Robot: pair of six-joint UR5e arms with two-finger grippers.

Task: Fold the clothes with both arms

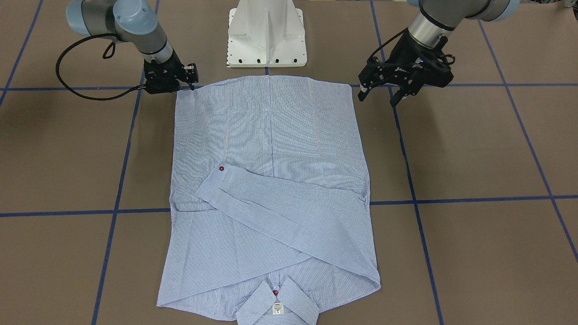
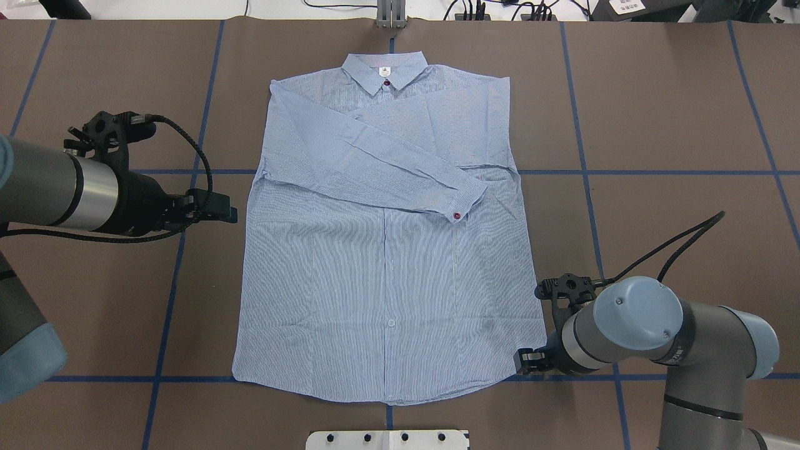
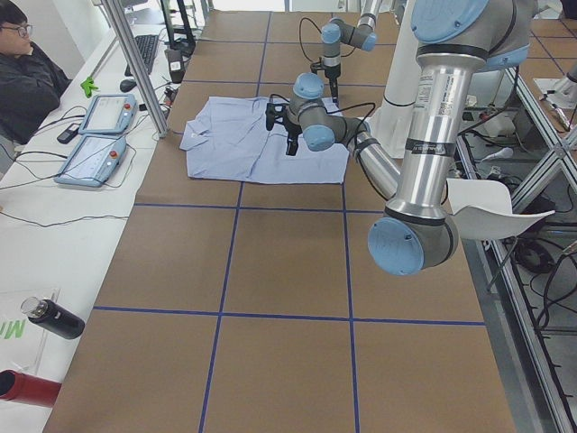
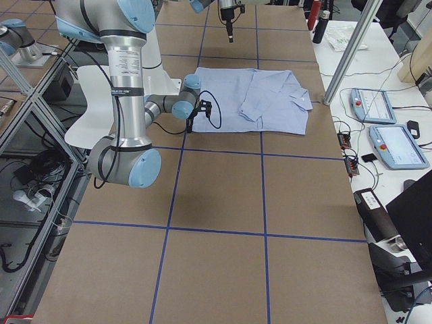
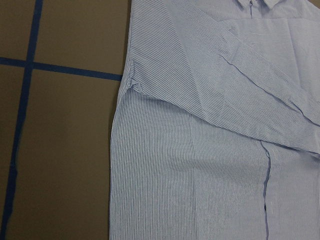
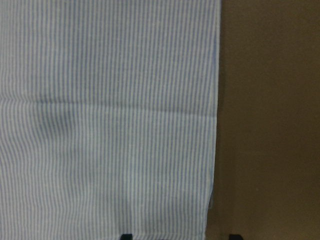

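Shirt [image 1: 271,135] beside left gripper [image 1: 377,100], right gripper [image 1: 188,84] perhaps touching

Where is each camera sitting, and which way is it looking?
Front-facing: across the table, facing the white base; left gripper, right gripper show.
Overhead: above and behind, looking forward and down on the shirt; left arm, right arm.
Exterior left: table's left end, looking along it; left arm near.
Exterior right: opposite end; right arm near.
Left wrist: looking down at the sleeve; no gripper shows.
Right wrist: looking down at the shirt's edge; fingertips at bottom.
Shared: front-facing and overhead both show the red cuff button.
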